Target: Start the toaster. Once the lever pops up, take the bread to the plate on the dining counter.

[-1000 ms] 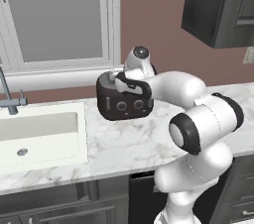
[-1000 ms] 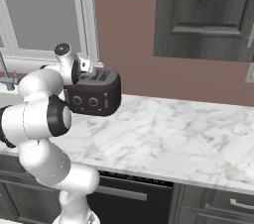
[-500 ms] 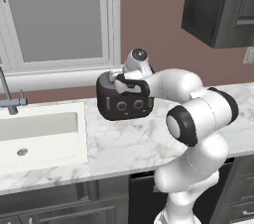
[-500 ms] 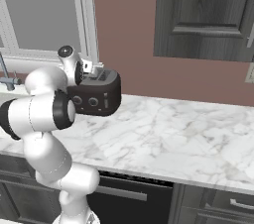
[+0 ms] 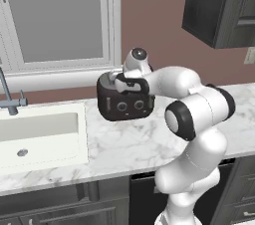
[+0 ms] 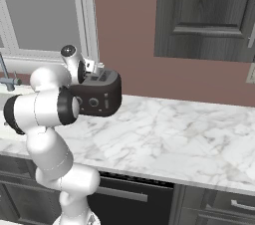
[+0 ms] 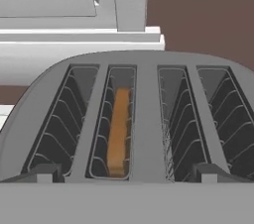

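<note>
- The toaster, black and rounded, stands left of centre in the left base view, on the marble worktop below the window. The hand view looks down into its four slots.
- The gripper hovers over the toaster's top with its jaws spread wide and nothing between them.
- The bread sits low in the second slot from the left in the hand view, edge-on and brown.
- Step in hand, as I judge it: lining up over the toaster, either to reach the lever or to draw out the slice. The lever's position cannot be told.
- The next move calls for a straight descent that keeps the fingers clear of the slot wires.
- Against the earlier frames, the arm has leaned further over the toaster; the toaster has stayed put.
</note>
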Controlling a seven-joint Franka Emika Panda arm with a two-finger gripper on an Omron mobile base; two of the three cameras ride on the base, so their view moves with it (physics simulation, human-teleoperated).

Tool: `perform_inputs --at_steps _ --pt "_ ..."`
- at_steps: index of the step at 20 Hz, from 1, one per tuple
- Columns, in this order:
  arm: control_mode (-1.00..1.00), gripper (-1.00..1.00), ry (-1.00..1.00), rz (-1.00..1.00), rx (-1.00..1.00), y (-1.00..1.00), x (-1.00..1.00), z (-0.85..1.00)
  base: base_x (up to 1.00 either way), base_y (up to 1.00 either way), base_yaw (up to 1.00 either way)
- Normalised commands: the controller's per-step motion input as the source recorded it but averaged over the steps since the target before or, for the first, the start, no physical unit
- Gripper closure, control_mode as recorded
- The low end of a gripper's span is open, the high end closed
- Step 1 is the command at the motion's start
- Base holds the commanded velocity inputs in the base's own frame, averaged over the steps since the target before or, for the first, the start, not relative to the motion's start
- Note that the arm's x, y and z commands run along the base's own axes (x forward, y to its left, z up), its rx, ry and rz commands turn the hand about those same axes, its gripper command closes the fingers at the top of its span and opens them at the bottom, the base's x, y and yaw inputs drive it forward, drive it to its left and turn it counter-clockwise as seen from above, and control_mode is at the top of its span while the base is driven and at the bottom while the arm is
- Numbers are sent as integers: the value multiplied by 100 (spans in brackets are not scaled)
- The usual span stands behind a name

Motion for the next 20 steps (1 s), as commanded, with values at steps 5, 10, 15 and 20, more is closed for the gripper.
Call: perform_inputs --at_steps 5,10,15,20 --pt "-100 -100 0 0 0 0 6 -1 0 0 0" --pt "-100 -100 0 0 0 3 5 0 0 0 0" --pt "-100 -100 0 0 0 13 8 0 0 0 0" --pt "-100 -100 0 0 0 1 0 -3 0 0 0"
